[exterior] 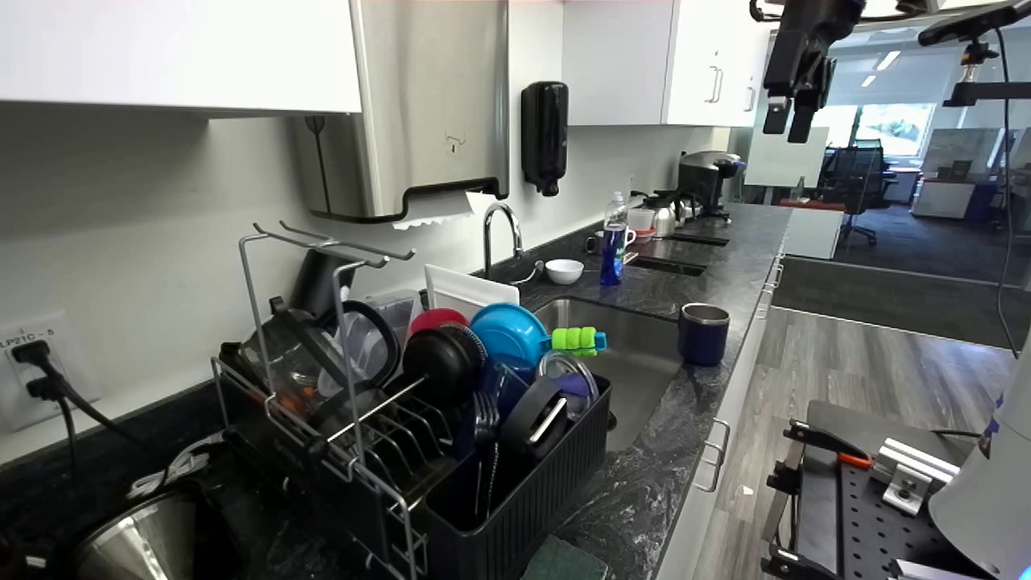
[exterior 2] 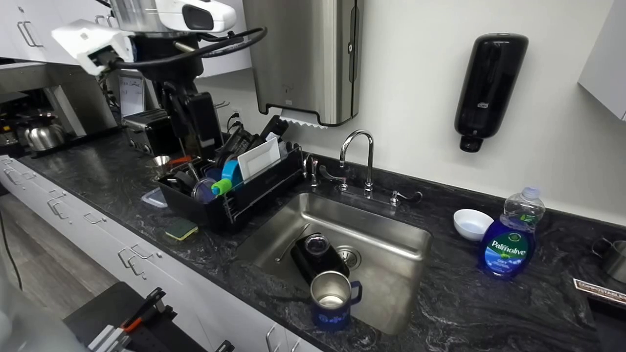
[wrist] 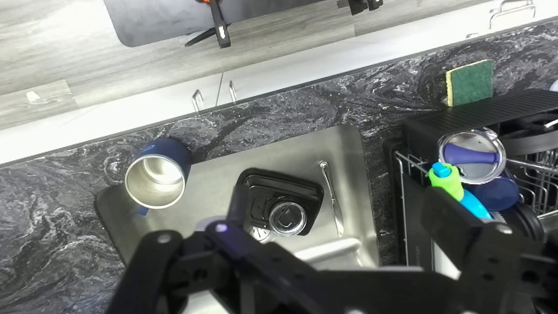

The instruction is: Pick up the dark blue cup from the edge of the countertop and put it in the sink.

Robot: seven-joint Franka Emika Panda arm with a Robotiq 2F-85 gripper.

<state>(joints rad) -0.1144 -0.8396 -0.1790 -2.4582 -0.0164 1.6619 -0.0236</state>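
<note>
Dark blue cup [exterior 2: 331, 307], one: upright on bench [exterior 2: 459, 313], just beside the front rim of the sink [exterior 2: 391, 266]. Pincer [wrist: 335, 196], one: spread, empty, well above sink level. Hazards: off-centre contact could topple the cup; release upon the sink's black tray [wrist: 255, 198] could leave it tilted.

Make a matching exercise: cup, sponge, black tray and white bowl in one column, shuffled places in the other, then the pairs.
Things:
1. cup
2. sponge
3. black tray
4. white bowl

Places:
A. beside the soap bottle
B. inside the sink
C. on the counter, at the sink's edge
D. beside the dish rack

Pairs: 1-C; 2-D; 3-B; 4-A
</note>
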